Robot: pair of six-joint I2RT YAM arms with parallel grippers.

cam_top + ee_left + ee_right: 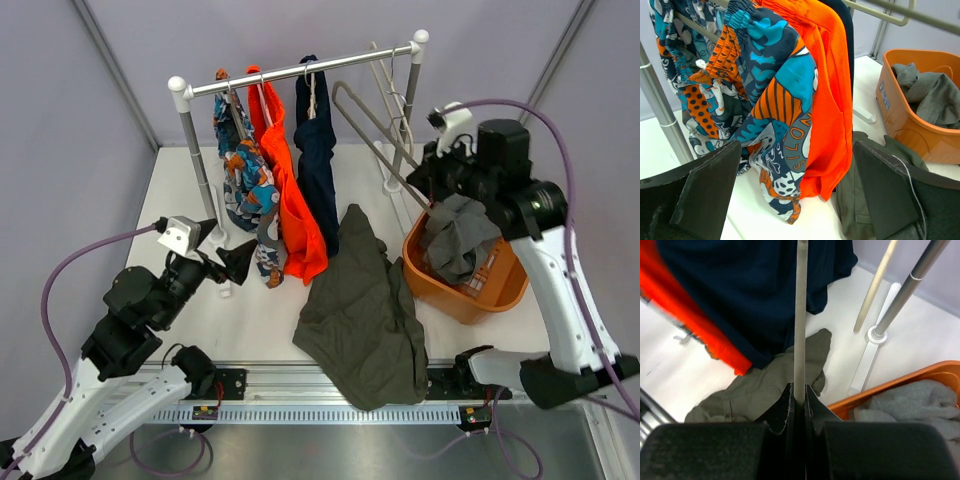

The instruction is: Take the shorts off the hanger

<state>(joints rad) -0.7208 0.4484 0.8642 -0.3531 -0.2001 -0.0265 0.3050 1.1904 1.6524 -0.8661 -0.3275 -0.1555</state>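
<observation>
The dark olive-green shorts (365, 310) lie flat on the table, off any hanger; they also show as olive shorts (765, 385) below my right fingers. The mid-grey shorts (458, 240) sit bundled in the orange basket (470, 295). My right gripper (799, 390) is shut on the thin grey rod of a bare metal hanger (800, 315), which it holds up beside the rack as a grey hanger loop (372, 122). My left gripper (796, 147) stands wide open, high over the table's left, facing the hanging clothes with nothing between its fingers.
A metal rack (300, 70) carries patterned blue-orange shorts (245, 175), a bright orange pair (290, 200) and a navy pair (318, 150). The rack's posts and white feet (872, 335) stand on the table. A rail (330, 385) runs along the near edge.
</observation>
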